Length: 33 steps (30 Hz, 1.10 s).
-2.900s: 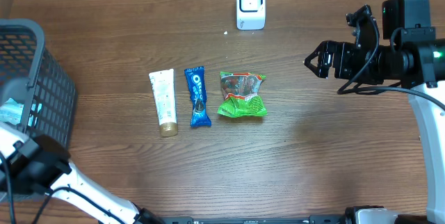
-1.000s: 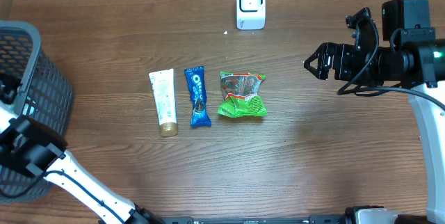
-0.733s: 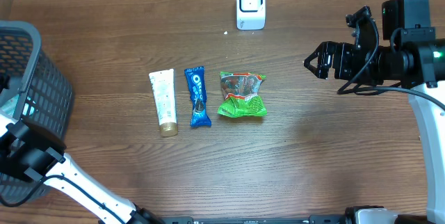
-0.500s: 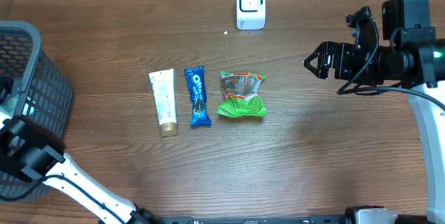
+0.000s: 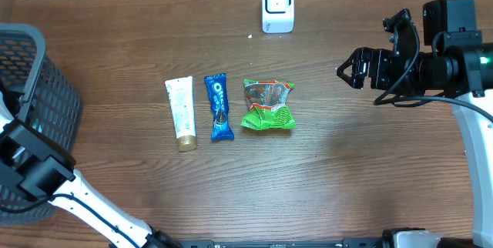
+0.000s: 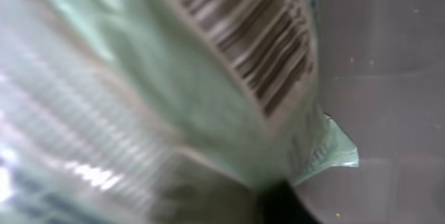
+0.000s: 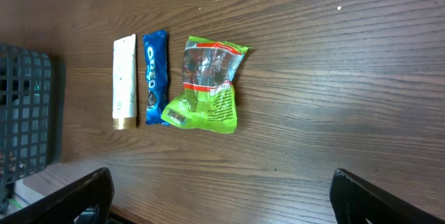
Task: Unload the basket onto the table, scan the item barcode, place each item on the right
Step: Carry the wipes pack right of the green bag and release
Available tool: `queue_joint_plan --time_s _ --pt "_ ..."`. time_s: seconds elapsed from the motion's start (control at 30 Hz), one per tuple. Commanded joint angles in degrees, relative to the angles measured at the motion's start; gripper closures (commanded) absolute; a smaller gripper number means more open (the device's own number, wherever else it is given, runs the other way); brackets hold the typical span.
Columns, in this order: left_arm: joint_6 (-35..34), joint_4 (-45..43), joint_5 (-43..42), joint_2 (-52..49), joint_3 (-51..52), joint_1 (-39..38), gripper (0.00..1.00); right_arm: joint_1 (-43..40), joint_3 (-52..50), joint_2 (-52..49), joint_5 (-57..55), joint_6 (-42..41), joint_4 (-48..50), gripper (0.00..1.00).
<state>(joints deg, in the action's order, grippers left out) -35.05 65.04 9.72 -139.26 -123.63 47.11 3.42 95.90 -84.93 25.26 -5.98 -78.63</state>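
Left wrist view is filled over roughly its left two thirds by a pale green packet point(image 6: 174, 106), blurred from being so close. Its barcode point(image 6: 257, 43) is turned up at the lens, and a grey surface point(image 6: 379, 113) lies behind it. From overhead, the left arm point(image 5: 35, 172) bends down at the basket point(image 5: 46, 71), far off to the left of the scanner point(image 5: 277, 5). I take it the packet is in there, though the arm hides it. Whether the left gripper is pinching the packet I cannot tell, as no finger shows clearly, only a dark shape at the bottom edge. The right gripper point(image 5: 348, 69) hangs above the table point(image 5: 370, 179) to the right of the scanner, jaws spread wide, holding nothing. In front of the scanner a tube point(image 5: 181, 113), an Oreo pack point(image 5: 219, 108) and a green snack bag point(image 5: 268, 105) lie side by side.

If the job now is getting that packet read, I'd want the grip on an edge, off the printed bars, and firm enough that the soft film doesn't slide. Lift straight up clear of the basket wall before swinging toward the scanner. The bars face the wrist, so the wrist would need rolling to show them square to the scanner's window, with the film flat and steady and the row in front left alone.
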Motion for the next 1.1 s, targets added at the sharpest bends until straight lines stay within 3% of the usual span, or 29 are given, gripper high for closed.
queue_joint_plan --time_s 0.0,0.2,0.33,0.5,0.63,0.83,0.93,1.07 --pt "7.4 2.6 -4.2 -2.5 0.3 0.4 0.96 0.2 1.2 0.0 0.4 0.0 0.6 0.0" --pt "9.1 11.3 -6.0 0.8 -10.7 -0.6 0.96 0.2 1.2 0.0 0.3 0.0 0.7 0.0" --pt "13.8 14.4 -9.6 9.6 -17.6 -2.7 0.96 0.2 1.2 0.0 0.3 0.0 0.7 0.0" --pt "17.3 14.9 -9.7 24.9 -18.8 -7.4 0.96 0.2 1.2 0.0 0.3 0.0 0.7 0.0" --pt "22.5 16.0 -9.8 37.8 -18.8 -14.8 0.96 0.2 1.2 0.0 0.3 0.0 0.7 0.0" --pt "30.8 23.8 -10.9 43.5 -18.8 -30.8 0.96 0.2 1.2 0.0 0.3 0.0 1.8 0.0" --pt "28.9 30.4 -8.9 42.4 -16.1 -40.1 0.95 0.2 1.2 0.0 0.3 0.1 2.0 0.0" --pt "22.0 31.2 -3.6 42.2 -5.7 -47.6 0.95 0.2 1.2 0.0 -0.3 0.3 2.3 0.0"
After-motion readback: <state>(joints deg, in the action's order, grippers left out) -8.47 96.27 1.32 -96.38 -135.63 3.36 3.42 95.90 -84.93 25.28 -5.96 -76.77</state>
